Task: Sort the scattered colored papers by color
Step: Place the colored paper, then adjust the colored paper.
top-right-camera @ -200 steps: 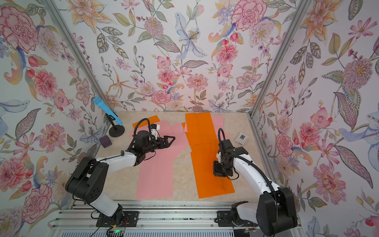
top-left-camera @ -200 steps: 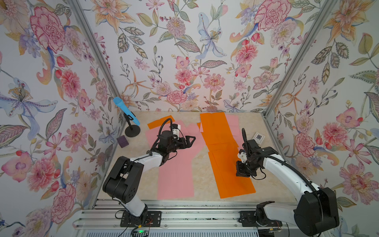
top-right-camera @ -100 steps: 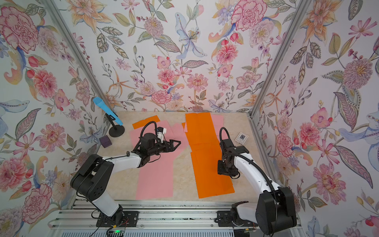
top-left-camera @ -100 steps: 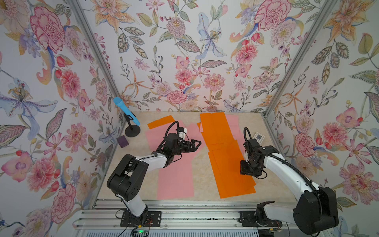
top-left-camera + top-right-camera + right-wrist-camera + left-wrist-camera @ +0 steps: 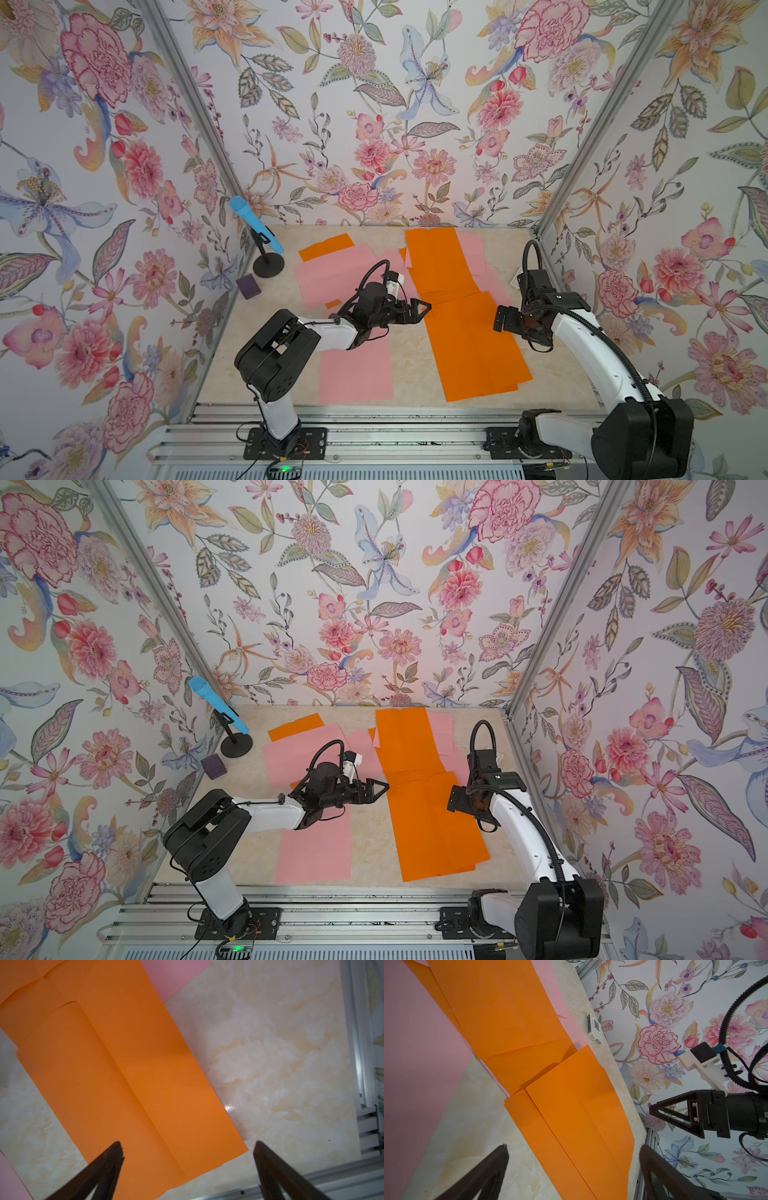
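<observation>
Orange papers lie right of centre: a front stack (image 5: 478, 345) (image 5: 436, 829) (image 5: 133, 1076), a long back sheet (image 5: 436, 259), and a small one (image 5: 326, 246) at the back left. Pink papers lie to the left: one at the front (image 5: 357, 370) and one at the back (image 5: 332, 274). More pink (image 5: 471, 249) shows under the back orange sheet. My left gripper (image 5: 419, 309) (image 5: 573, 1147) is open and empty at the orange stack's left edge. My right gripper (image 5: 505, 320) (image 5: 187, 1142) hangs open and empty over that stack's right edge.
A blue microphone (image 5: 257, 228) on a black stand and a dark purple block (image 5: 248, 286) sit by the left wall. A small white card box (image 5: 594, 1028) lies near the right wall behind my right arm. A metal rail (image 5: 374, 419) runs along the front.
My right gripper opened and rose off the orange stack, shifting slightly back and right. My left gripper, still open, swung right from the pink sheets to the orange stack's edge.
</observation>
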Motion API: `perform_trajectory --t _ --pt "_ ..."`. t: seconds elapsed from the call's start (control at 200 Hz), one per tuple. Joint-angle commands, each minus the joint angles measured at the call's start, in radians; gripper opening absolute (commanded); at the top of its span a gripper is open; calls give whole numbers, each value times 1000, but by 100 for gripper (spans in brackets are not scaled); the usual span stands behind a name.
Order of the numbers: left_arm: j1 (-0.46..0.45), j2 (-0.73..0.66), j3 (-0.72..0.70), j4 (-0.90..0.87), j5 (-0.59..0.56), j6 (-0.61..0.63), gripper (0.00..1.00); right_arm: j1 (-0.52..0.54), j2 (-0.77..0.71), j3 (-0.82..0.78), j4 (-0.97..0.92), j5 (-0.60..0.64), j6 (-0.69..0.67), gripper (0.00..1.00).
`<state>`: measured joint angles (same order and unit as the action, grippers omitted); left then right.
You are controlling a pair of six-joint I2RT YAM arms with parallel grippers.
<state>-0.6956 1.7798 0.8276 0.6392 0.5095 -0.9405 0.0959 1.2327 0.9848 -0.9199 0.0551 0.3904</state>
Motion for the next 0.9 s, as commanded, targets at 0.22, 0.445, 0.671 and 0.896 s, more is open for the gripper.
perform_trajectory --t 0.22,0.445,0.671,0.896 --pt "-73 68 21 85 -45 -77 100 -83 136 -91 272 -186 74 19" --pt "-117 92 30 94 -54 -88 100 -149 235 -109 347 -200 86 0" --pt "-124 82 -2 94 -61 -87 100 -230 304 -147 423 -234 103 0" --pt "-131 81 -21 99 -58 -91 100 -277 352 -158 464 -243 103 0"
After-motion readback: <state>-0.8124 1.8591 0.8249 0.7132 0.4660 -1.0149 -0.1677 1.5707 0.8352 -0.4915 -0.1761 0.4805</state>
